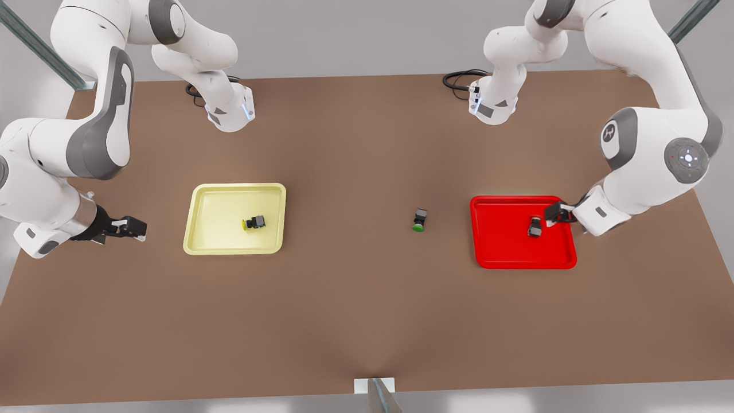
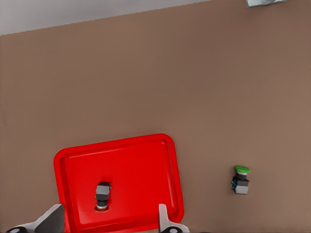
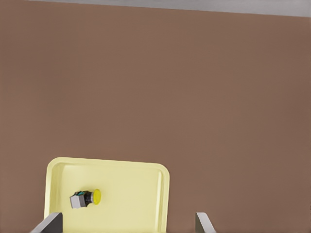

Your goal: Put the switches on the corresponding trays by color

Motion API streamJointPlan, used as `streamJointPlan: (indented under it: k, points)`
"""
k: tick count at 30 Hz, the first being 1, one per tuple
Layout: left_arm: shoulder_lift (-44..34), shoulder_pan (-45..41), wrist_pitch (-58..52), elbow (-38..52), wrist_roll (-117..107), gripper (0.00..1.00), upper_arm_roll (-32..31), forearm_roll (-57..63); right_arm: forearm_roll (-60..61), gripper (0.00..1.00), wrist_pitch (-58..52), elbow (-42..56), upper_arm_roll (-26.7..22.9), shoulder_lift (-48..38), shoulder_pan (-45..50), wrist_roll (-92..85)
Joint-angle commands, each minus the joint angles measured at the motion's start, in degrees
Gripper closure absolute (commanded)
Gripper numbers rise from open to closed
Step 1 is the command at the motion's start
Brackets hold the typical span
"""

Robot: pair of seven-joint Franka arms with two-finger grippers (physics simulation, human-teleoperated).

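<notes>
The yellow-capped switch [image 1: 255, 223] [image 3: 85, 198] lies on its side inside the pale yellow tray [image 1: 218, 218] [image 3: 131, 189]. Inside the red tray [image 1: 504, 241] [image 2: 141, 170] lies the red switch [image 1: 535, 227] [image 2: 102, 194]; its dark body is plain to see, its cap barely. My left gripper [image 1: 559, 213] [image 2: 108, 221] hovers open over the red tray's edge on the front view's right, just beside that switch, holding nothing. My right gripper [image 1: 135, 228] [image 3: 126, 224] is open and empty, outside the yellow tray on the front view's left.
A green-capped switch [image 1: 420, 219] [image 2: 240, 179] lies on the brown table [image 1: 355, 310] between the two trays. Black cables [image 1: 459, 77] lie near the arm bases at the far edge. A metal bracket [image 1: 375, 387] sits at the near edge.
</notes>
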Motion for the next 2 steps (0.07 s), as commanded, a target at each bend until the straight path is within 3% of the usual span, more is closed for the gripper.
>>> streamJointPlan:
  k: [1,2]
  points:
    - [-0.06,0.15,-0.03,-0.09,-0.02,0.00,-0.17,6.46,0.00,0.00,0.09,0.00,0.00,0.00,0.00,0.00]
    - [0.02,0.15,0.06,-0.27,-0.02,0.00,-0.26,6.46,0.00,0.00,0.88,0.00,0.00,0.26,0.00,0.00]
